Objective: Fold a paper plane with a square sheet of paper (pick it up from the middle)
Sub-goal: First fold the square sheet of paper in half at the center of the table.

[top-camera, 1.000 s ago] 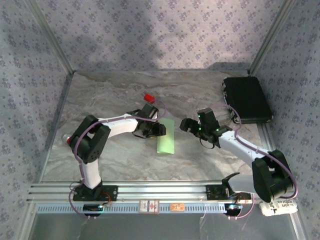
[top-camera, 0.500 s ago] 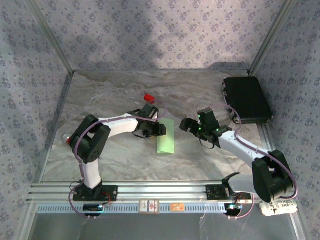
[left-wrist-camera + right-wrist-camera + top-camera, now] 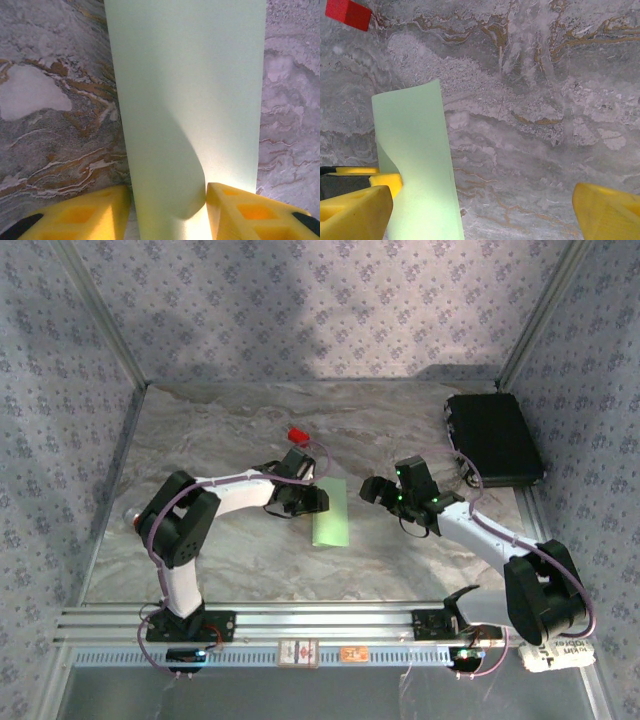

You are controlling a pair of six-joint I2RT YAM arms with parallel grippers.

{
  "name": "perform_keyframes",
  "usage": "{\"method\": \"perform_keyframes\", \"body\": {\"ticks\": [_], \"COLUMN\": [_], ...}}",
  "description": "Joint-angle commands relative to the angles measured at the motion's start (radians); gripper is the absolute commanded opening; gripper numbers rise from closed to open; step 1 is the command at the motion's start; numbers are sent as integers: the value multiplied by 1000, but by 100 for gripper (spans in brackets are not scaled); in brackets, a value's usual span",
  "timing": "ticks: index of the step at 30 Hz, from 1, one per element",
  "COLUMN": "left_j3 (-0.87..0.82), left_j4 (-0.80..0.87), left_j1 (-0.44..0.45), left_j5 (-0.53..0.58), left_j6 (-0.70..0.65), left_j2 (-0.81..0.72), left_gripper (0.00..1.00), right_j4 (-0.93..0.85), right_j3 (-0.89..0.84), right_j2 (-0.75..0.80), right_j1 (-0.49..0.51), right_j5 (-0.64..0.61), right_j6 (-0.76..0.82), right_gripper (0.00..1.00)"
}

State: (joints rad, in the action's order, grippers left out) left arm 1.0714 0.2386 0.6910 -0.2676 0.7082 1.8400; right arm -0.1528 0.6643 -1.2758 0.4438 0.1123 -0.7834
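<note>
We saw the left gripper (image 3: 168,207) squeezing the square sheet of paper (image 3: 185,90) from both sides, and the long folded strip buckled up between its yellow fingers (image 3: 90,212). The strip lay mid-table, between the arms. The right gripper (image 3: 480,215) hovered beside it, jaws spread wide.

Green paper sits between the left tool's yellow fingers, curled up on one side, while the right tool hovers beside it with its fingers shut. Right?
Not quite. The right tool is open: the right wrist view shows its yellow fingers far apart. The rest stands: the green paper sits between the fingers of the left tool, curled up on one side.
</note>
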Motion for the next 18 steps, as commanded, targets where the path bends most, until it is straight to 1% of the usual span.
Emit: {"method": "perform_keyframes", "body": {"ticks": [1,13,18], "left_j3": [-30,-13,7], "left_j4": [51,75,114], "left_j1": [-15,-14,-14], "left_j5": [74,56,75], "left_j6": [14,-19,-26], "left_j2": [8,64,91], "left_gripper": [47,49,49], "right_j4": [-24,-30,-34], "right_j3": [-14,-15,-17], "right_j2": [5,6,10], "right_j1": [0,4,4], "right_j5": [1,0,-3], "right_j6": [-20,-28,-27], "right_gripper": [94,95,95]}}
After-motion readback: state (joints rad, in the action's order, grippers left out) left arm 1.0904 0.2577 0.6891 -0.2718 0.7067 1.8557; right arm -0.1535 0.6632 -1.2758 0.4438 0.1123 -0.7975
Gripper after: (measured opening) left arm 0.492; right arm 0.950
